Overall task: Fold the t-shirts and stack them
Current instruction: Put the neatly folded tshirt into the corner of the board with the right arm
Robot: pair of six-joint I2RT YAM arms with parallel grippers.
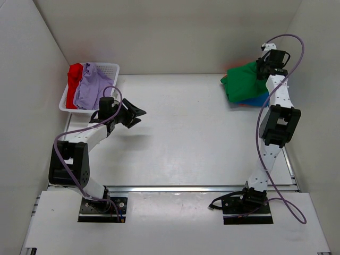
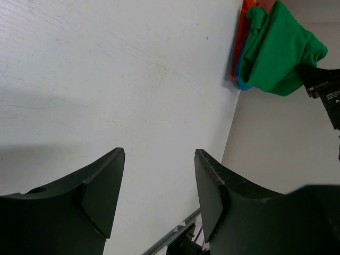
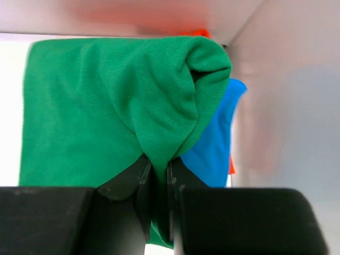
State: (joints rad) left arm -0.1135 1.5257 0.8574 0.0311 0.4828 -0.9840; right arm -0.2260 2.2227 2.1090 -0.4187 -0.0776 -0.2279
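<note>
A folded green t-shirt point(image 1: 243, 81) lies at the back right of the table on top of a blue t-shirt point(image 1: 256, 100), with a sliver of red cloth under them. My right gripper point(image 3: 159, 164) is shut on a fold of the green t-shirt point(image 3: 106, 106), the blue t-shirt point(image 3: 215, 143) showing beside it. A lavender t-shirt point(image 1: 91, 87) and a red t-shirt point(image 1: 74, 77) lie in the white basket point(image 1: 110, 69) at the back left. My left gripper point(image 1: 135, 116) hovers open beside the basket with nothing between its fingers point(image 2: 103, 183); the green t-shirt point(image 2: 279, 53) shows far off.
White walls close the table on the left, back and right. The stack sits close to the right wall. A metal rail point(image 1: 186, 188) runs along the table's near edge by the arm bases.
</note>
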